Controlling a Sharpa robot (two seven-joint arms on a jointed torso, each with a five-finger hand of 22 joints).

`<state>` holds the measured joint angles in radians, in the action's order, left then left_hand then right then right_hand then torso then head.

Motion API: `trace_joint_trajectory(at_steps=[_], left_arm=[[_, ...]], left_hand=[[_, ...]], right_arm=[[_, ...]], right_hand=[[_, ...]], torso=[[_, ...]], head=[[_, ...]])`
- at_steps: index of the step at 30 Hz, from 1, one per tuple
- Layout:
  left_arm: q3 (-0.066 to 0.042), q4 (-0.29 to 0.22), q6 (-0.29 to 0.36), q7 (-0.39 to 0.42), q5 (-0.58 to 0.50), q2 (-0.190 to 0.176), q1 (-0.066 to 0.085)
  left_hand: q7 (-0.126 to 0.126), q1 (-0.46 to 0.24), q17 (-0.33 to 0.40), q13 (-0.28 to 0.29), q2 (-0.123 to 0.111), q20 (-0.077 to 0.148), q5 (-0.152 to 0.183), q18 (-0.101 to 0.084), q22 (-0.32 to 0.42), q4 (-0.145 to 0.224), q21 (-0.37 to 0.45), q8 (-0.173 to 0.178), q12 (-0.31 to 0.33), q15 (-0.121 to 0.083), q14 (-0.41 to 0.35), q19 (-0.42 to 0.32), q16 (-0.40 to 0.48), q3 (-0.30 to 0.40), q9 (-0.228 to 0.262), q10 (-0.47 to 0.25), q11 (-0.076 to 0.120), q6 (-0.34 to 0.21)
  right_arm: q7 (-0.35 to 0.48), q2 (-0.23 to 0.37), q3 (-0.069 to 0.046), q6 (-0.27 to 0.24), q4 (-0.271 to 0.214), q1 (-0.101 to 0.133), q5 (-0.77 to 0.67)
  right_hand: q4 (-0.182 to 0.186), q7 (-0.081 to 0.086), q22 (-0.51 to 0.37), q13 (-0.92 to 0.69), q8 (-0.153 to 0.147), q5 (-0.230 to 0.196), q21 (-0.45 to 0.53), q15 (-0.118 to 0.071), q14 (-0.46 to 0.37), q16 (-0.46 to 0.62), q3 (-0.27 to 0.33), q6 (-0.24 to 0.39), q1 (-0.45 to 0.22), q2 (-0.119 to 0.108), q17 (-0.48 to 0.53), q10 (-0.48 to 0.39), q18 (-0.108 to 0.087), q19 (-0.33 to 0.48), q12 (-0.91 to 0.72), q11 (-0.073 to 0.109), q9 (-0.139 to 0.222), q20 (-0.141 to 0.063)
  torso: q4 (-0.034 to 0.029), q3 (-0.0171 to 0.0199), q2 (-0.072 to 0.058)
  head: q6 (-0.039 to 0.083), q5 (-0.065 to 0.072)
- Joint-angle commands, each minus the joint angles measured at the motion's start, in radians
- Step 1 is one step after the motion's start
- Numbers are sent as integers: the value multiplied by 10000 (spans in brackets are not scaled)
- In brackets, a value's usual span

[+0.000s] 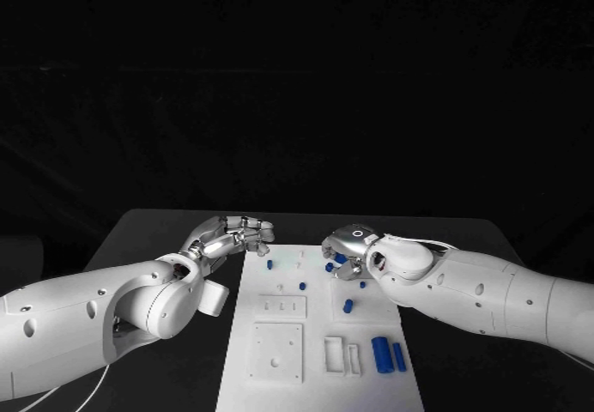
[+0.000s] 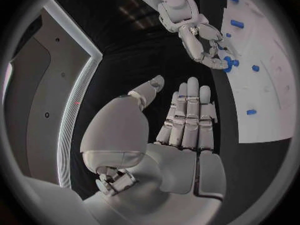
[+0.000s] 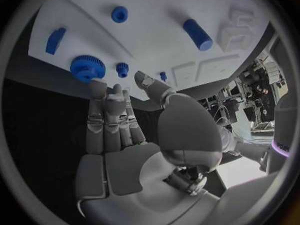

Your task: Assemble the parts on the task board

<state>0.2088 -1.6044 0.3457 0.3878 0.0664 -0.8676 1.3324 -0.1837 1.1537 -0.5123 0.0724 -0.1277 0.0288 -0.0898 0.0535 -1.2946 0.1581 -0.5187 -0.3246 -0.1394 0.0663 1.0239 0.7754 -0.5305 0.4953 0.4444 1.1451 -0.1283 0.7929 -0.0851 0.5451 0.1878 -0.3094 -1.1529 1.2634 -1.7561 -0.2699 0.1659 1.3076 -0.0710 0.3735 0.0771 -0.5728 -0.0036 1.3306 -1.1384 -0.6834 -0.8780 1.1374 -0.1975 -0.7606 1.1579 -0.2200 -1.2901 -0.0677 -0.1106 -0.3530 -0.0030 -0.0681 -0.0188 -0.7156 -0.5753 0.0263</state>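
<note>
Darkness ringed the black surface (image 1: 148, 225); right hand (image 1: 350, 244) fingers (image 3: 105, 117) touched the blue gear (image 3: 87, 67) without gripping; left hand (image 1: 233, 238) held nothing, fingers apart.

We see a matt white task board (image 1: 319, 360), smooth blue plastic-looking parts (image 1: 383, 353), and a matt black tabletop (image 1: 161, 225) beside glossy silver fingers (image 1: 254, 233).

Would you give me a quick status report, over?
Left hand open, off the task board. Right hand open, fingers at blue gear. Nothing in the way.
</note>
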Motion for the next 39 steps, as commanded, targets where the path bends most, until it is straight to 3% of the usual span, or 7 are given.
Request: trace_joint_trajectory(at_steps=[1, 8, 16, 21, 33, 39], left_arm=[[-12, -26, -192, 78, -56, 23, 20], [-13, 21, -280, 36, -56, 119, 19], [-11, 70, -226, 104, -162, 122, 18], [-12, 54, -250, 91, -163, 99, 19], [-10, 111, -315, 36, -175, 112, 19], [-10, 118, -326, 17, -179, 118, 18]], left_hand=[[-17, -115, -13, -15, 16, -6, 56, -24, 15, 31, 61, 40, 67, 48, -47, -71, 66, 7, -16, -16, -74, 30], [-23, -142, -20, -19, 17, -9, 60, -27, 16, 25, 64, 45, 84, 51, -48, -76, 79, 10, -21, -26, -81, 28], [-28, -188, -39, -15, 50, -11, 37, -28, 15, 7, 65, 50, 93, 52, -39, -79, 97, 28, -28, -7, -79, 34], [-27, -199, -44, -14, 48, -10, 32, -28, 14, 6, 65, 49, 94, 51, -36, -79, 101, 30, -29, 1, -76, 39], [-29, -226, -52, -15, 36, -11, 33, -29, 14, 3, 66, 54, 104, 52, -36, -83, 111, 27, -34, 0, -77, 37], [-30, -244, -58, -16, 37, -12, 36, -30, 14, -1, 67, 58, 112, 53, -36, -85, 119, 28, -37, -3, -80, 33]], right_arm=[[-93, -56, -4, -6, 76, -6, -236], [-197, -96, -4, -64, 156, -19, -411], [-385, -143, -5, -160, 156, -24, -658], [-398, -150, -5, -71, 193, -29, -680], [-421, -194, -5, 90, 242, -74, -778], [-423, -215, -5, 117, 256, -95, -779]], right_hand=[[1, 16, 211, 11, -50, -76, -56, -12, -72, -52, -81, -40, 83, -34, 25, 12, -418, -99, -10, 11, 9, -141], [248, -29, 203, -9, -7, -242, -79, -49, -93, -133, -371, -152, 82, -3, 120, 155, -418, -99, -47, 53, -7, -129], [500, -71, 206, -23, 48, -283, -127, -91, -124, -229, -659, -236, 83, -51, 217, 283, -418, -105, -57, 93, -43, -148], [539, -88, 208, -31, 76, -284, -144, -107, -132, -258, -707, -271, 89, -61, 241, 337, -418, -107, -69, 110, -62, -156], [600, -169, 208, -127, 192, -283, -186, -221, -161, -333, -812, -441, 98, 4, 320, 686, -418, -90, -198, 228, -137, -166], [601, -211, 206, -183, 244, -283, -202, -271, -176, -357, -856, -528, 96, 26, 365, 818, -418, -77, -239, 279, -171, -159]], torso=[[-24, 1, -95], [-45, -19, -187], [-4, -33, -264], [-32, -51, -300], [13, -62, -359], [5, -64, -390]], head=[[20, 38], [3, 105], [40, 109], [41, 128], [43, 116], [47, 132]])
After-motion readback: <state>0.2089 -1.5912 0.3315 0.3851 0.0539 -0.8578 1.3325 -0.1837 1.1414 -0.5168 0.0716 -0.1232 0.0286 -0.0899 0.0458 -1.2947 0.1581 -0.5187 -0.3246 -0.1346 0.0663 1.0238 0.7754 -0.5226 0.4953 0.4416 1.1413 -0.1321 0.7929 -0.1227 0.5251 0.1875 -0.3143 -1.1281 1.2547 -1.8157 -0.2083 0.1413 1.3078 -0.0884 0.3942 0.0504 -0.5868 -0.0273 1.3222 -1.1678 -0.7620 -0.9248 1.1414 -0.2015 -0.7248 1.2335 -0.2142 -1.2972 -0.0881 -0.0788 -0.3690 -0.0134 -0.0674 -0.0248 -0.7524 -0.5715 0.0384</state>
